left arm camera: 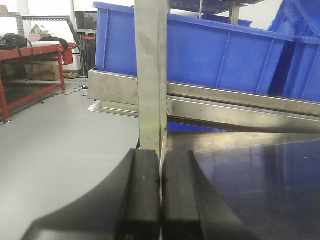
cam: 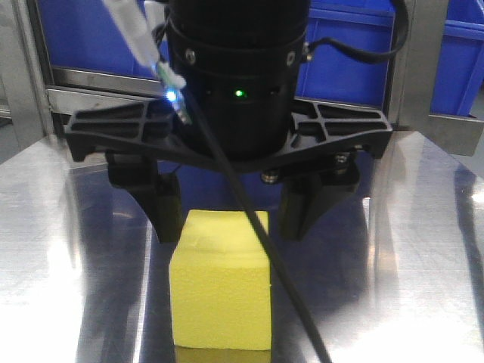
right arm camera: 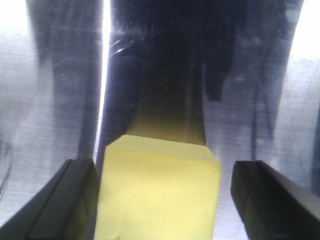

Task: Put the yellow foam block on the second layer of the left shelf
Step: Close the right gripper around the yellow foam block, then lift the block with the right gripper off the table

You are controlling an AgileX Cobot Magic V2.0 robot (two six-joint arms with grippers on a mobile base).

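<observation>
Beneath the right end effector (cam: pixel 233 225), the desk (cam: pixel 423 249) is presenting a bare brushed-metal surface that is reflecting the light strongly. Beyond the end effector, the blue bins (left arm camera: pixel 225 55) are sitting on the steel shelf (left arm camera: pixel 240 100), and an upright shelf post (left arm camera: pixel 150 75) is standing directly ahead of the left end effector (left arm camera: pixel 161 200). The left end effector is showing its fingers pressed together with nothing between them. The right end effector is hanging over the desk with its fingers (right arm camera: pixel 270 200) spread wide, straddling the yellow foam block (cam: pixel 221 287). The block is resting flat on the desk between the fingers, nearer one finger than the other. Contact with the nearer finger cannot be confirmed, and a clear gap is showing at the other. A black cable (cam: pixel 265 265) is running down from the wrist and crossing in front of the block in the front view.

Handling judgement: the block is looking light and compressible, with a matte grained skin that is likely giving good friction. Grip is best taken on the two opposite vertical side faces, near mid-height, with moderate closing force. Excess force is likely denting the foam, and an off-centre closure is likely sliding the block across the slick desk.
</observation>
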